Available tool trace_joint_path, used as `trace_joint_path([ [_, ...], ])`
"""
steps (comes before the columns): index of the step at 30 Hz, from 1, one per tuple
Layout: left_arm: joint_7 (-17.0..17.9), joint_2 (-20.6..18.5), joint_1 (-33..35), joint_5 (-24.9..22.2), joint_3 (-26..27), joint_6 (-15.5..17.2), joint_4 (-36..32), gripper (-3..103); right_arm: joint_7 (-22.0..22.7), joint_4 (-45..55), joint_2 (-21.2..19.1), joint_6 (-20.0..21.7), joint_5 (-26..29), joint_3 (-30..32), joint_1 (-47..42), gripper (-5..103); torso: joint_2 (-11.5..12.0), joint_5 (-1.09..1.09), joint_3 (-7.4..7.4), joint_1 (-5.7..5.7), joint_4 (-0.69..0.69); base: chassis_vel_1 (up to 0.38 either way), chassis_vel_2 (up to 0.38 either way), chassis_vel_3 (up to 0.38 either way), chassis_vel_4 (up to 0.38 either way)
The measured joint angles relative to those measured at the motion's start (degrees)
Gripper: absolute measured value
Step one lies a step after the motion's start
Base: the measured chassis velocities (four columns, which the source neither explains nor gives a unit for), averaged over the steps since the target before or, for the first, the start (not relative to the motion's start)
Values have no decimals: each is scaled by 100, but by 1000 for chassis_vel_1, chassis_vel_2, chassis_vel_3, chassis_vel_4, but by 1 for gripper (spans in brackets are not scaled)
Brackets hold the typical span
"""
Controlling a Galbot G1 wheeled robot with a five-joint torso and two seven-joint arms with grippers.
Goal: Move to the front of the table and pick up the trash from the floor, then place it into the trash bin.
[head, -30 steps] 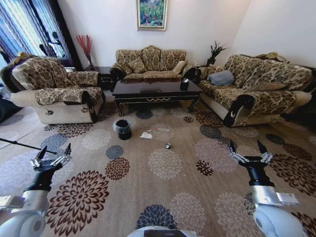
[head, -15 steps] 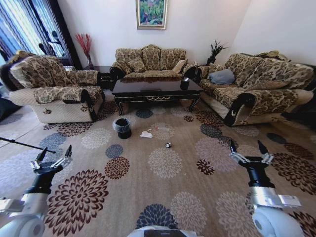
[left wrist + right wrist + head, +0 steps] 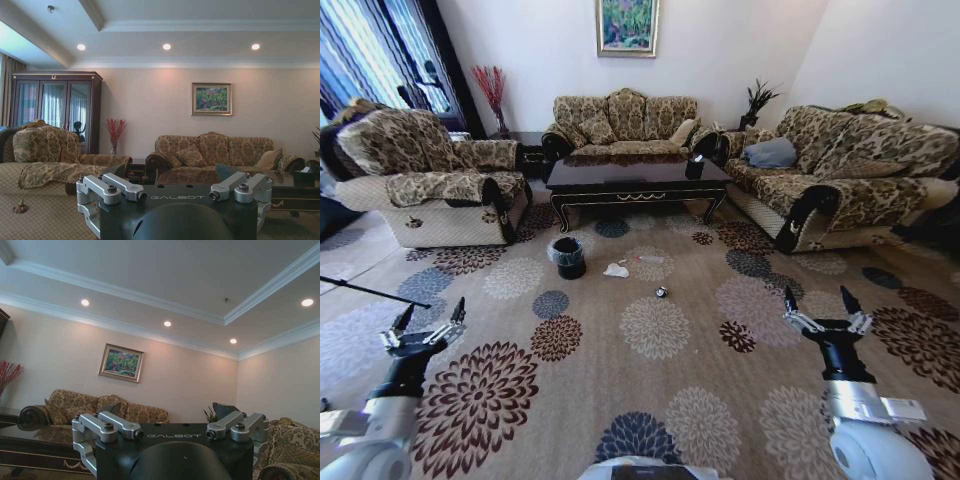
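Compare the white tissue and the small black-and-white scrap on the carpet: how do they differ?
The tissue is white and larger; the scrap is tiny and black-and-white. The tissue lies nearer the bin and the table; the scrap lies closer to the robot, farther from the bin. Both rest loose on the carpet, untouched, far ahead of the open left gripper and right gripper.

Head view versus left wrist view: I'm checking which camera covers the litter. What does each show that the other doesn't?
Head view alone: the floor, trash bin, white tissue, black-and-white scrap, and both open grippers, left gripper and right gripper, raised and empty. Left wrist view alone: ceiling lights and cabinet. Both: the painting, sofa and table.
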State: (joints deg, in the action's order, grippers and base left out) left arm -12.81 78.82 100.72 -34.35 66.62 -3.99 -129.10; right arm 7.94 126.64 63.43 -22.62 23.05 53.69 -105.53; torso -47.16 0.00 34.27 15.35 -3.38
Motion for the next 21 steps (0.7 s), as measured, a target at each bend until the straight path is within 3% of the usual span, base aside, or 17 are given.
trace_joint_path([
  [21,2,-44,-100,-33,-10,12,90,100,-8,-75,-1,-20,-13,23,27,100,520,0,-300,-219,0,0,0,0,0],
])
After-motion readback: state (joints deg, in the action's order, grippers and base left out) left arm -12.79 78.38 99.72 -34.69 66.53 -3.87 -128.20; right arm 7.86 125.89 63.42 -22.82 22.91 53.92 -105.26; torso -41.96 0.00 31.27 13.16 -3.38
